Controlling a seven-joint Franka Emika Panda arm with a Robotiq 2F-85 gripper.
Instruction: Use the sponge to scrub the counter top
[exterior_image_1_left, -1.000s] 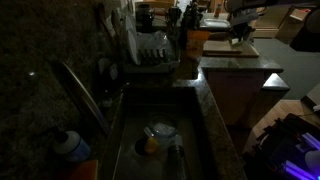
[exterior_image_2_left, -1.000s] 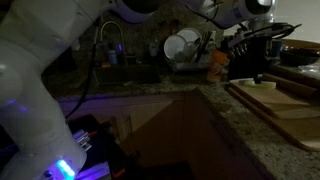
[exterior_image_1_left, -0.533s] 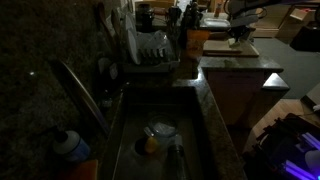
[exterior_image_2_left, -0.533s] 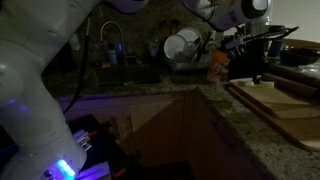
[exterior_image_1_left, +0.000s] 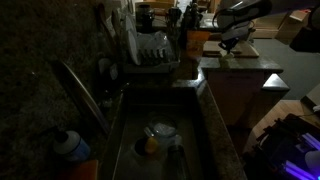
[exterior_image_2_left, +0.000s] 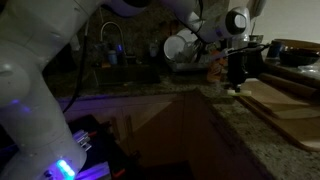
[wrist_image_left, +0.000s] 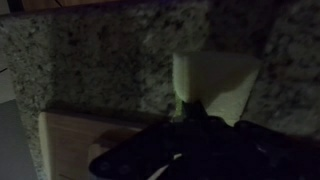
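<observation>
The scene is dark. The sponge (wrist_image_left: 216, 78), a pale yellowish block, is held in my gripper above the speckled granite counter top (wrist_image_left: 100, 55) in the wrist view. My gripper (wrist_image_left: 190, 112) is a dark mass over the sponge's near edge and looks shut on it. In both exterior views the gripper (exterior_image_1_left: 228, 46) (exterior_image_2_left: 237, 82) points down at the counter top (exterior_image_1_left: 240, 66) (exterior_image_2_left: 255, 140), by the edge of the tan cutting board (exterior_image_2_left: 285, 100). The sponge itself is a small pale shape there.
The cutting board (wrist_image_left: 80, 145) lies right beside the sponge. A sink (exterior_image_1_left: 190, 120) holds a round dish (exterior_image_1_left: 162, 130) and a yellow-orange object (exterior_image_1_left: 150, 145). A dish rack with plates (exterior_image_1_left: 150, 48) and a faucet (exterior_image_1_left: 78, 88) stand nearby. A soap bottle (exterior_image_1_left: 70, 146) stands at the sink corner.
The gripper has moved off the cutting board toward the sink side and now sits lower, over the granite beside the board.
</observation>
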